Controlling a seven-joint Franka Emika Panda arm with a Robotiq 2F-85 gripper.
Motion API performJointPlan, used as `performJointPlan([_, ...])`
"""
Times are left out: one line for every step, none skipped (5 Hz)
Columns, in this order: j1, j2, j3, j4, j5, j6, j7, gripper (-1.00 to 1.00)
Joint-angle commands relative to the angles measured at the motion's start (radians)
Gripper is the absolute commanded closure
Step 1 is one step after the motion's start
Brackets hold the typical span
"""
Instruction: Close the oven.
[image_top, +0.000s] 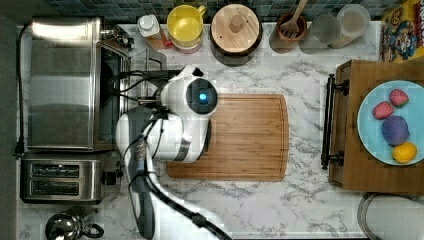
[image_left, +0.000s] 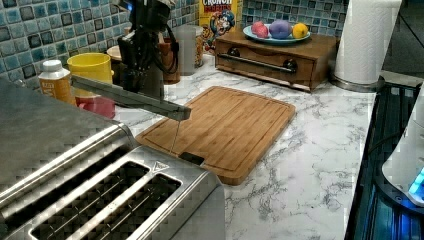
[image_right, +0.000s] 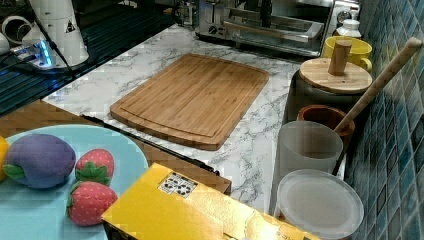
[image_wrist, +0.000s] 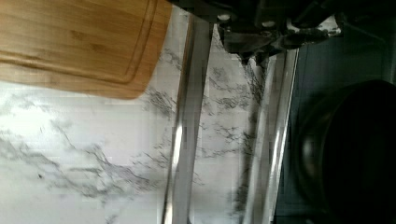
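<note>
At the top view's left, the oven (image_top: 62, 82) is seen on the marble counter (image_top: 300, 200), its glass door (image_left: 131, 96) swung down to a flat, open position over the counter; a dark pan (image_wrist: 355, 154) is seen inside its cavity in the wrist view. Just below the oven in the top view, a two-slot toaster (image_top: 61, 180) is placed, both slots empty. The gripper (image_left: 134, 77) is held at the open door beside the bar handle (image_wrist: 184, 130); whether its fingers are apart or together cannot be told.

Along the tiled back wall, moving to the top view's right, a small bottle with a white cap (image_top: 148, 26) is followed by a yellow pitcher (image_top: 185, 25), nothing being seen inside it. Next, a dark canister is covered by a round wooden lid (image_top: 235, 27) with a knob. A brown crock (image_top: 291, 27) is found beside it, with a wooden spoon (image_top: 296, 17) standing in it. Two frosted plastic containers (image_top: 345, 22) are placed next, one capped; their contents cannot be made out. A cereal box (image_top: 402, 30) is set at the far corner.

A bamboo cutting board (image_top: 245, 137) is laid in the middle of the counter, bare. At the top view's right, a wooden box with a black bar handle (image_top: 387, 125) is topped by a light blue plate (image_top: 370, 140), on which two toy strawberries (image_top: 391, 104), a purple plush fruit (image_top: 395, 130) and a yellow one (image_top: 405, 152) are held.
</note>
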Motion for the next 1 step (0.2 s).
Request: performJointPlan([0.238,-0.032,0.155,0.295,-0.385,-0.044,0.426,1.0])
